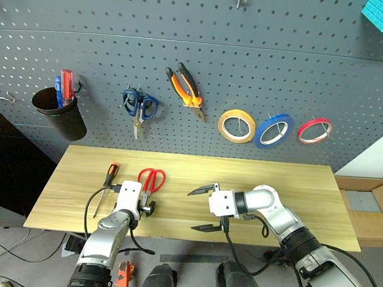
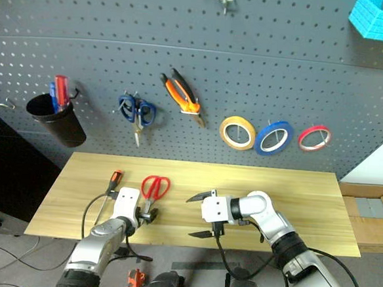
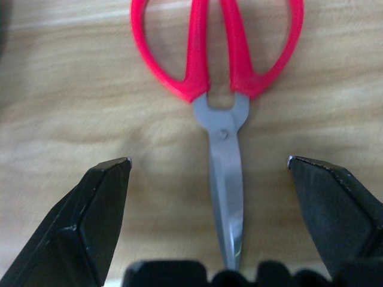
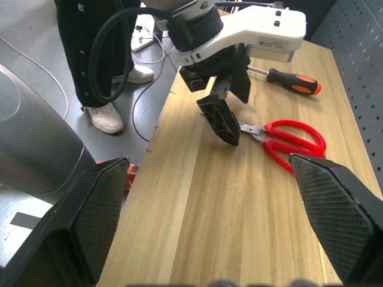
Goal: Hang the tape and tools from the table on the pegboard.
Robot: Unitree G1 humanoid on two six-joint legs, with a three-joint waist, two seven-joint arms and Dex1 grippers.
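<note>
The left hand hangs low over the near part of the table, fingers spread wide and gripping nothing. The red scissors lie flat on the table with their closed blades running back between the two black fingers; the blade tips reach in toward the base of the hand, and the red loops lie beyond the fingertips, toward the pegboard. Neither finger touches the blades in the wrist view; bare wood shows on both sides. Just to the left of the scissors lies the screwdriver, orange handle toward the pegboard and shaft toward the near edge, beside the left wrist.

The right hand hovers over the near middle of the table, pointing left toward the left hand, its fingers also wide open and empty. It is well apart from the scissors.

On the pegboard, the pliers hang from a hook at a slant, and the yellow tape hangs to their right, with a blue tape and a red tape farther right. Left of the pliers hang blue scissors, and farther left a black cup holds a red and a blue screwdriver.
</note>
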